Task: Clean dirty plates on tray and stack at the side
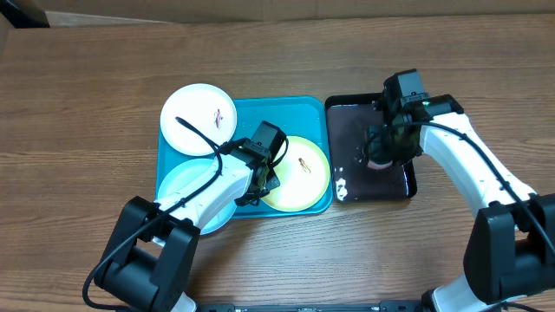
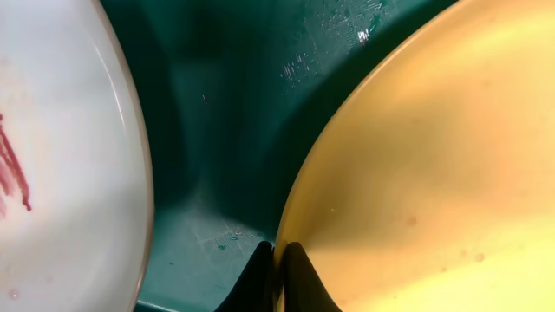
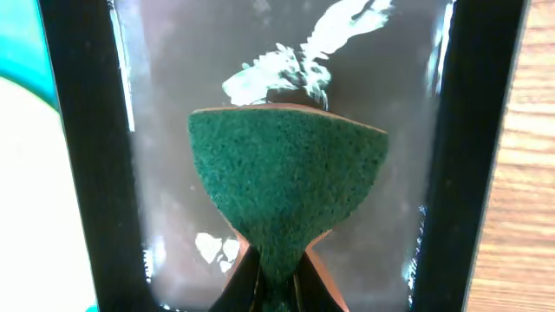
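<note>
Left gripper (image 2: 279,258): fingers pinched tight, with the rim of the yellow-green plate (image 1: 305,178) between them, gripping at about 8 o'clock on that plate. The plate lay at the 4 o'clock end of the turquoise tray (image 1: 277,111). Could not tell whether it was raised off the tray floor. A small reddish smear showed near its centre.

White plate (image 1: 195,121) sat at the tray's 10 o'clock, overhanging the rim, also smeared. Light blue plate (image 1: 178,184) sat at 8 o'clock, largely under the left arm.

Right gripper (image 3: 276,282): fingers nipped narrow on a green sponge (image 3: 286,182). The sponge was held over the black tray (image 1: 347,130), which lay at 3 o'clock of the turquoise one with white foam on its floor.

Judged step: start of the first clean, with plate secured and sponge loaded. Nothing was stacked at the side yet.

Next move calls for carrying the sponge toward 9 o'clock onto the yellow-green plate's smear while the left grip steadies it. The thin rim pinch may slip under scrubbing pressure.
</note>
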`<state>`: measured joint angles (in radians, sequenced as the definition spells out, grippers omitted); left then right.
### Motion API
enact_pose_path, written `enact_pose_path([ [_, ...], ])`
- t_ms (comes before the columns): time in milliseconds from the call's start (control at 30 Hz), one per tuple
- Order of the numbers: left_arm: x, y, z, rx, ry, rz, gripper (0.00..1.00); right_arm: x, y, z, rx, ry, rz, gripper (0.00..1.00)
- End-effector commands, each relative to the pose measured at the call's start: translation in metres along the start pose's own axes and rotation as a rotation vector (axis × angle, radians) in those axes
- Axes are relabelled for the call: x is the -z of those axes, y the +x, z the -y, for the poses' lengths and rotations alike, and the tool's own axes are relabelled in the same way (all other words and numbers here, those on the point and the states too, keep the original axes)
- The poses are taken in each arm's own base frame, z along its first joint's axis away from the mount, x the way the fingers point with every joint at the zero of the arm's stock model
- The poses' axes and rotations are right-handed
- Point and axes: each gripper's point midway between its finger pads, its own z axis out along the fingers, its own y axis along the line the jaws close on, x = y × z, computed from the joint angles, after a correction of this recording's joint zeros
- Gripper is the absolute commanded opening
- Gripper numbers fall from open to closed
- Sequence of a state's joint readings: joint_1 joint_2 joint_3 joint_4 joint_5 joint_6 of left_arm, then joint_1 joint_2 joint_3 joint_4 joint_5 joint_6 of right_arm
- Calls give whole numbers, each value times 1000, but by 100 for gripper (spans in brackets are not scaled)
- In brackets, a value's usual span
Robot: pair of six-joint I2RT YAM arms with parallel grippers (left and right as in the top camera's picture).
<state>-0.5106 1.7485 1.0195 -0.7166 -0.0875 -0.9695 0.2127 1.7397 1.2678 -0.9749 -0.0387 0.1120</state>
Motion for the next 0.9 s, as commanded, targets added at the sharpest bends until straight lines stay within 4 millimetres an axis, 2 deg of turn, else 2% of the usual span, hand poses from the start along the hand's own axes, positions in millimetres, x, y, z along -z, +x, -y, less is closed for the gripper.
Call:
enact_pose_path([
  [0, -1, -1, -6, -5, -19, 16, 4, 10, -9, -2, -69, 6, 53, 4],
  [67, -1, -1, -6, -4, -18, 17, 4, 11, -8, -28, 24, -115, 46, 4],
  [100, -1, -2, -5, -4, -16, 19, 4, 10, -6, -27, 70, -96, 43, 4],
  [167, -1, -2, -5, -4, -14, 20, 4, 10, -5, 1, 5, 80, 49, 4],
  [200, -1, -2, -5, -4, -13, 20, 4, 10, -6, 6, -61, 107, 58, 4],
  [233, -1, -2, -5, -4, -14, 20, 4, 10, -7, 0, -80, 73, 61, 4],
  [300, -1, -2, -5, -4, -13, 20, 4, 9, -4, -25, 17, -48, 43, 4],
  [333, -1, -2, -5, -4, -13, 20, 4, 9, -2, -24, 66, -29, 36, 4],
  [367, -1, -2, -5, -4, -13, 20, 5, 9, 0, -11, 56, 53, 36, 4],
  [400, -1, -2, -5, -4, -13, 20, 4, 10, -1, 4, -25, 139, 49, 4],
  [433, -1, -2, -5, -4, -13, 20, 4, 11, -3, 5, -87, 142, 60, 4],
  [467, -1, -2, -5, -4, -13, 20, 4, 9, -4, -6, -84, 78, 58, 4],
  [533, -1, -2, -5, -4, -13, 20, 4, 9, -2, -36, 46, -63, 40, 4],
  [567, -1, -2, -5, -4, -13, 20, 4, 9, 1, -32, 77, -19, 35, 4],
  [633, -1, -2, -5, -5, -14, 20, 4, 11, 2, -3, -38, 163, 52, 4],
  [667, -1, -2, -5, -5, -14, 20, 4, 11, 1, -5, -89, 153, 59, 4],
  [700, -1, -2, -5, -5, -14, 20, 5, 9, 1, -21, -62, 64, 47, 4],
  [733, -1, -2, -5, -5, -13, 20, 4, 9, 3, -34, 16, -4, 33, 4],
  [767, -1, -2, -5, -4, -13, 21, 4, 9, 6, -38, 95, -15, 21, 4],
  [867, -1, -2, -5, -5, -14, 20, 4, 10, 5, -15, -30, 112, 36, 4],
])
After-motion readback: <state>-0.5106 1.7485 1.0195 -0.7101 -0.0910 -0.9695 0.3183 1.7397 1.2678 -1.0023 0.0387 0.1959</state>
